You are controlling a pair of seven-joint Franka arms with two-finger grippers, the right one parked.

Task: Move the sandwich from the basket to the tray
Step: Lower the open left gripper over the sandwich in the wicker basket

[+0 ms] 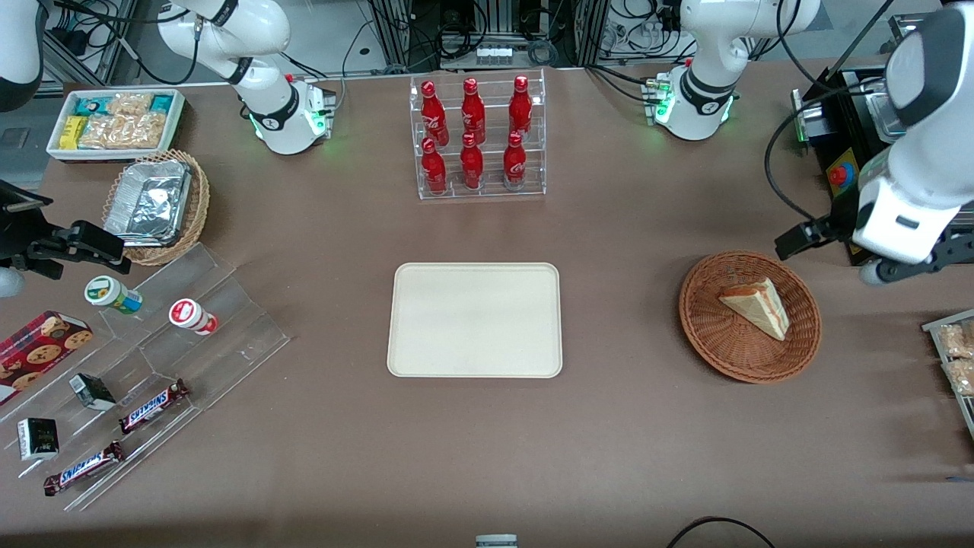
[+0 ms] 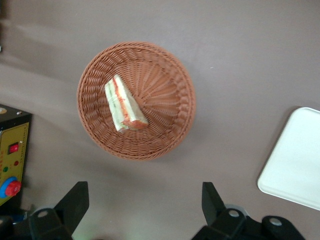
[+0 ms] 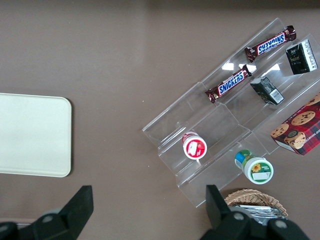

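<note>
The sandwich (image 1: 755,306) is located in the basket (image 1: 749,358), lying on its side on the woven floor, slightly off centre toward the rim nearest the working arm's end of the surface (image 1: 472,449). In the left wrist view, the sandwich (image 2: 124,105) is shown with its red and green filling layers exposed along the cut edge, and the basket (image 2: 165,100) is seen whole, with no part of it covered.

The tray (image 1: 475,320) is positioned at the middle of the surface, well apart from the basket and toward the parked arm's end relative to it. Nothing is carried on the tray. Two rounded corners of the tray (image 2: 295,160) are visible in the left wrist view.

The gripper (image 2: 145,202) is held above the surface, near the basket but not over it and clear of its rim. The fingers (image 2: 75,200) are spread wide apart, and nothing is held between them. No contact with the sandwich or the basket is made.

A clear rack of red bottles (image 1: 475,137) is placed farther from the front camera than the tray. A black control box (image 2: 12,155) with a red button is set just beside the basket.
</note>
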